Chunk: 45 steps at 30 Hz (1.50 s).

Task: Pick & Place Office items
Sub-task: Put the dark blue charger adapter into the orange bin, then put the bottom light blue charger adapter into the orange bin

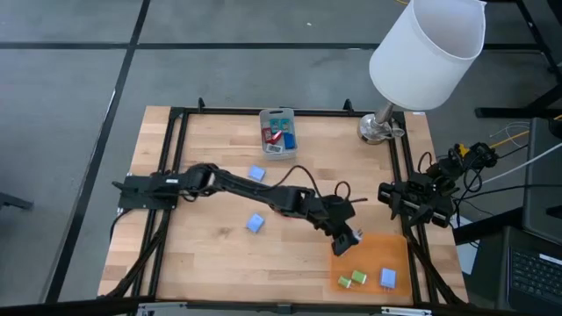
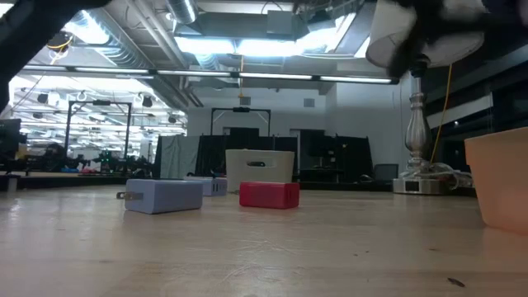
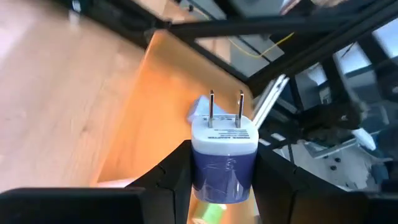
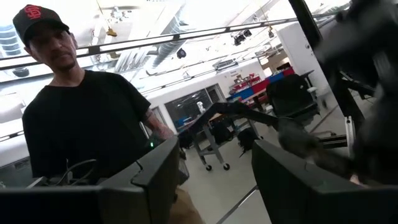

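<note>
L gripper (image 1: 349,239) is pinched tight on a blue-and-white plug adapter (image 3: 224,152); wrist view shows the body clamped between both fingers (image 3: 171,177), prongs sticking out fwd past the tips. The adapter's long axis runs along the fingers, not across.

Key relation: in the high view the held adapter sits right at the orange mat (image 1: 378,263)'s inner edge, near the table (image 1: 219,263)'s front-right corner. Mat lies just beyond and below the gripper, in the dir. the prongs point. Wrist view agrees: orange surface spreads under and ahead of the adapter. My read: a short reach fwd over the mat, then lower and let go.

Already on the mat: two green pieces (image 1: 351,279) and one blue adapter (image 1: 388,278), toward its front edge, plus a pink piece at its back-left corner. Drop spot should stay clear of those; the mat's back right looks free.

Still out on bare wood: a blue piece (image 1: 255,223) mid-table, another (image 1: 256,174) further back, both nearer the L arm's base. A grey bin (image 1: 278,132) at the back edge holds red and blue bits.

R gripper (image 1: 413,200) is parked at the right edge by the frame, fingers (image 4: 155,174) apart, holding nothing. L arm is the one on the job.
</note>
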Each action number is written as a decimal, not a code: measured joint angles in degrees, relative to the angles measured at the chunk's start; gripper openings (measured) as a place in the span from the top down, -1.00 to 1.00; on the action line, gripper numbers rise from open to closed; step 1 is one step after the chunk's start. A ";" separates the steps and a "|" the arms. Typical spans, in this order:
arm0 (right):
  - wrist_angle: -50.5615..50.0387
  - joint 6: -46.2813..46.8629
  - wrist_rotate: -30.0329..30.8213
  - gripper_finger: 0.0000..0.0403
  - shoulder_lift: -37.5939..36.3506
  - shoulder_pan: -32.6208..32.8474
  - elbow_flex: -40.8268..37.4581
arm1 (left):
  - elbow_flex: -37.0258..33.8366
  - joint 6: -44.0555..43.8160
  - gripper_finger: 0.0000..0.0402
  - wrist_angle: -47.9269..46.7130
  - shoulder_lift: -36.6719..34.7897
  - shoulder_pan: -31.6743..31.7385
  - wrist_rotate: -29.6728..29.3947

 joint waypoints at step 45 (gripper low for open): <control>-0.10 -0.58 1.45 0.00 0.01 0.00 0.00 | 0.00 3.12 -0.36 -26.49 -0.08 3.15 -8.09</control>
